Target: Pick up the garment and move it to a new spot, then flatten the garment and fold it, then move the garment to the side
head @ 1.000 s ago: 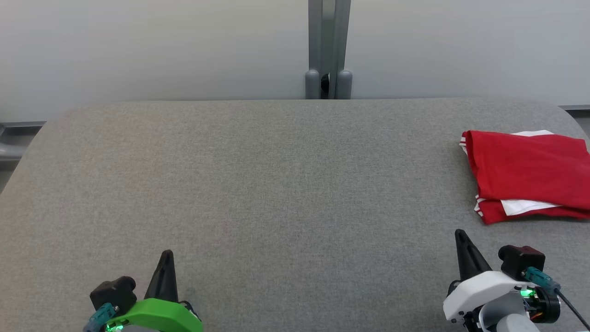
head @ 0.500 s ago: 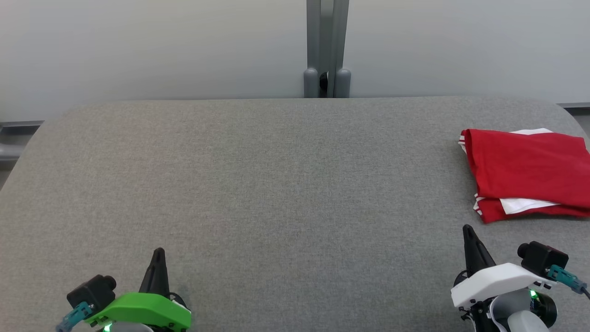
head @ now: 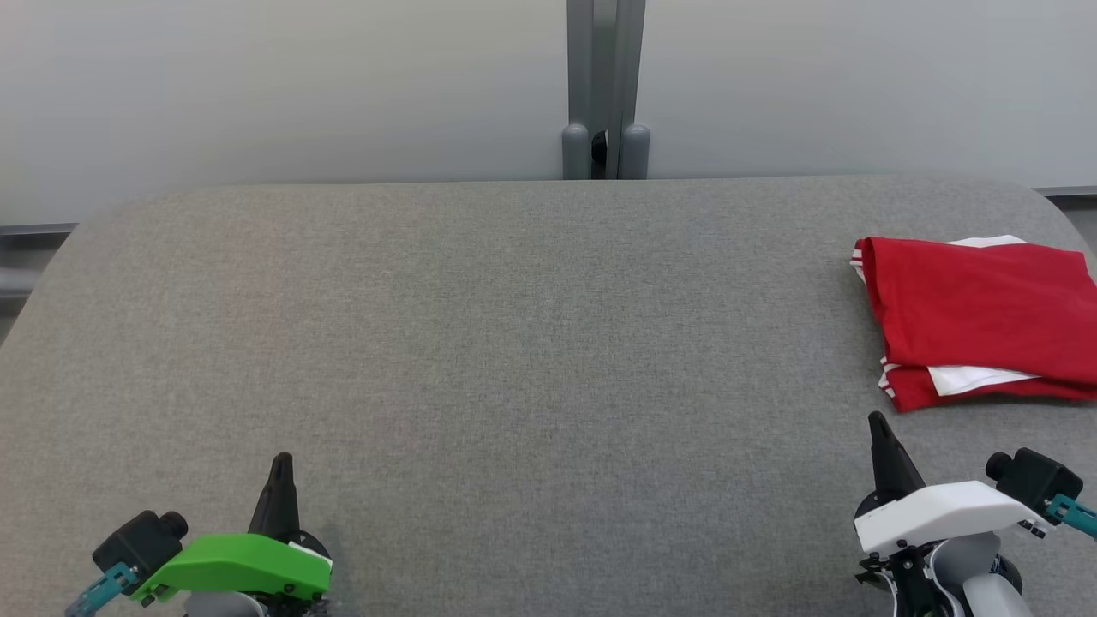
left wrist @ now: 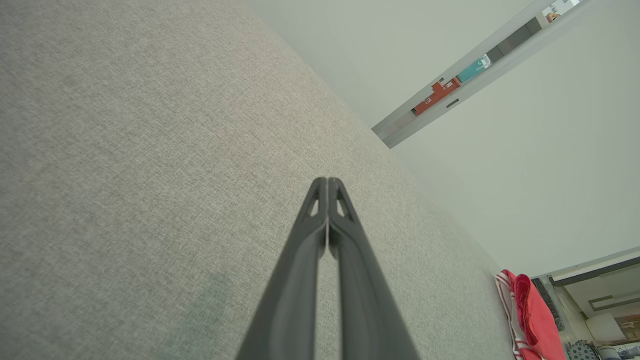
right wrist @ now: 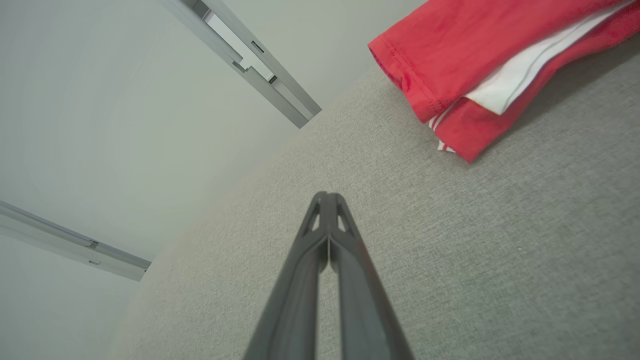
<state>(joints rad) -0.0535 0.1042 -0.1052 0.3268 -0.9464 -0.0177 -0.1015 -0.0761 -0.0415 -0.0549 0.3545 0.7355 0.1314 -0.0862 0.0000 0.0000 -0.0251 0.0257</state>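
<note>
The garment [head: 977,317] is red with white trim, folded into a flat stack at the table's right edge; it also shows in the right wrist view [right wrist: 480,65] and the left wrist view [left wrist: 532,320]. My right gripper [head: 878,423] sits just in front of the garment, apart from it, shut and holding nothing. Both its fingers press together in the right wrist view [right wrist: 327,196]. At the lower left, my left gripper [head: 280,463] is shut and empty too, its tips [left wrist: 328,181] meeting over bare table.
The grey fabric-covered table [head: 514,343] has rounded far corners. A pale wall with a grey vertical post [head: 604,86] stands right behind its far edge.
Both grippers have moved a little, the left one drifting left and the right one slightly right. The garment lies where it was.
</note>
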